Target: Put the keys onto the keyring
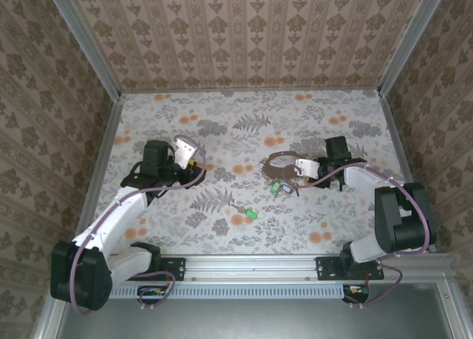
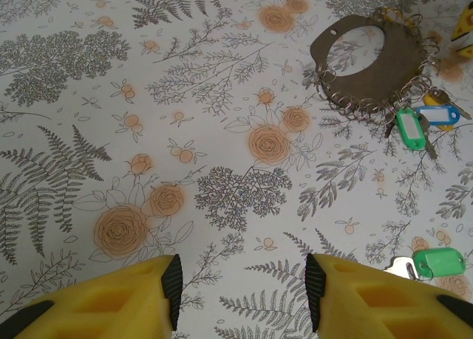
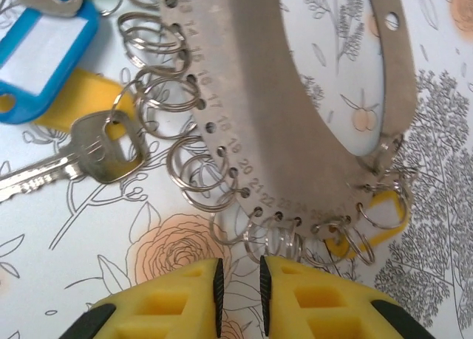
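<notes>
Jaws of right gripper (image 3: 240,276) nearly closed at lower frame, by the keyring (image 3: 266,132) — grip I cannot tell. Left gripper (image 2: 242,287) wide, empty. I should pinch one loop (image 3: 284,239) squarely — no neighbours.

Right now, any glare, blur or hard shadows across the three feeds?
Top external: even, soft light, only faint shadows, keyring small. Left wrist: sharp, no glare, tablecloth print crisp. Right wrist: close-up in focus, keyring numbers legible, mild sheen on the silver key.
</notes>
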You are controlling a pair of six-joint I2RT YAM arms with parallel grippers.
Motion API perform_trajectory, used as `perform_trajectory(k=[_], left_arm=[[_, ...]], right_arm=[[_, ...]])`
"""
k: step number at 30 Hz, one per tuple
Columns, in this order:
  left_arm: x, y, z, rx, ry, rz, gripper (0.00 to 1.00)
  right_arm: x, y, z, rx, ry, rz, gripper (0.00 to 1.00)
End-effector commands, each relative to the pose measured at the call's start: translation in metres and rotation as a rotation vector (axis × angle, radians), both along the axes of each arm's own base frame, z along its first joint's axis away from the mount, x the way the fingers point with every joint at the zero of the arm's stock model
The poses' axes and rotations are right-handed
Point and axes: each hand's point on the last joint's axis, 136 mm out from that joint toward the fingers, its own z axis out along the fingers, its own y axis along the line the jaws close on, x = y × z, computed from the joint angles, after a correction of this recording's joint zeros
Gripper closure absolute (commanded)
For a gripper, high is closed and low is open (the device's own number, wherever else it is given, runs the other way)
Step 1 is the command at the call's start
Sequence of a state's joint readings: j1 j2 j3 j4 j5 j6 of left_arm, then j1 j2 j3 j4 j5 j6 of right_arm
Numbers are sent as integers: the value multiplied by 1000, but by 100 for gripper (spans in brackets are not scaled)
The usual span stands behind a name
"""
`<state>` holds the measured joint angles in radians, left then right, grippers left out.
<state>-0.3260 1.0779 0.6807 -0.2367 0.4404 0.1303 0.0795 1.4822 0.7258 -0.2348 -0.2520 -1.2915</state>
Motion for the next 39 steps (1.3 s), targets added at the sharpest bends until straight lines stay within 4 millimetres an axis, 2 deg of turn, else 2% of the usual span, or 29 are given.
perform_trajectory(k=[1, 8, 16, 29, 36, 39], left_arm=[[-4, 0, 7, -9, -19, -1, 50], [-6, -3, 6, -13, -16, -13, 50], [-8, -5, 7, -19, -5, -26, 50], [-9, -8, 1, -12, 14, -34, 50], [-9, -10, -3, -11, 30, -37, 50], [-10, -11, -4, -10, 34, -37, 51]], right_arm=[[-4, 4, -5, -42, -22, 151, 73], [-7, 0, -15, -77, -35, 174, 73], [14, -11, -18, -142, -127, 87, 72], [20, -5, -28, -121, -129, 73, 74], [32, 0, -26, -114, -186, 46, 74], [34, -1, -27, -122, -188, 35, 78]])
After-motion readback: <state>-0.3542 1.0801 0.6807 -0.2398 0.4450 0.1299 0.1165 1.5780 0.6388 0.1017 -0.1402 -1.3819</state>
